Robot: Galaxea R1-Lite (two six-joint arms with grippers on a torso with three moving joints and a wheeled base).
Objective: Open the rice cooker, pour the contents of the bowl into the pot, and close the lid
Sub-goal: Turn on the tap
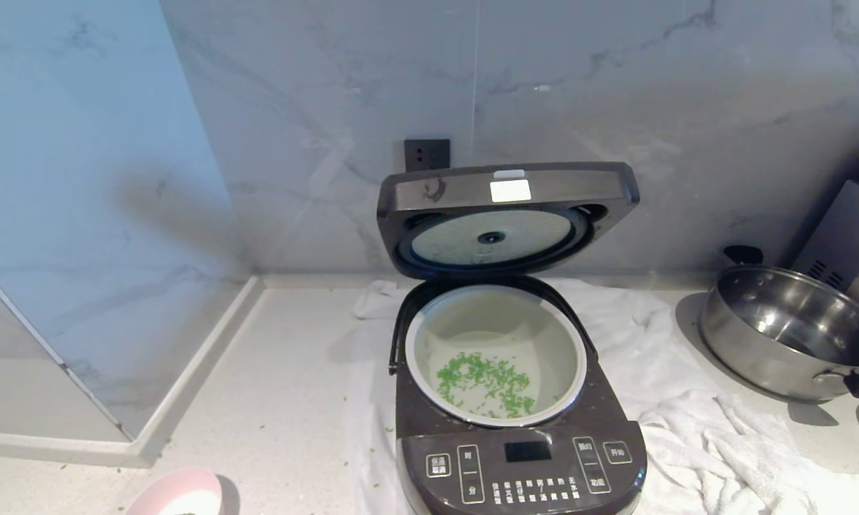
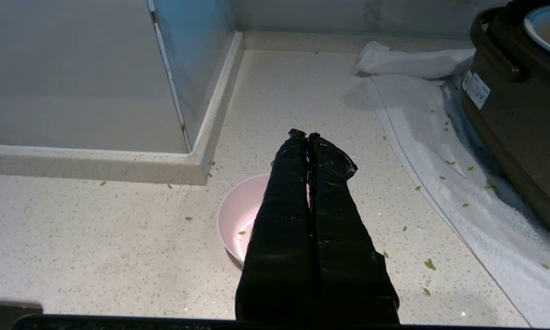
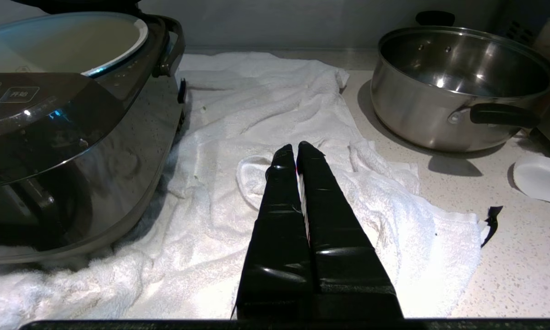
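We are holding our left gripper (image 2: 307,135) clenched on nothing, hanging over the counter with the pink bowl (image 2: 239,220) directly beneath its fingers, set down and nearly empty but for a stray green fleck or two. Ahead of that gripper and off toward the cooker side, a white towel (image 2: 439,151) is lying scattered with green bits, running under the rice cooker (image 1: 518,436). The cooker is standing with its lid (image 1: 508,214) swung up and the white pot (image 1: 496,354) exposed; the chopped greens (image 1: 483,383) are lying on the pot's floor. Our right gripper (image 3: 297,149) is likewise pressed shut and empty, hovering over the towel, with the cooker close on its inner side and a steel pan (image 3: 458,85) well beyond it on the outer side.

We are judging the opening and pouring as done, so the closing step is in hand. The next move is calling for one arm to reach up behind the raised lid's top edge and press it down until it latches.

The front panel is showing white Chinese button labels; on the button nearest the right gripper we are reading 开始. A white sticker on the lid is too small to read.
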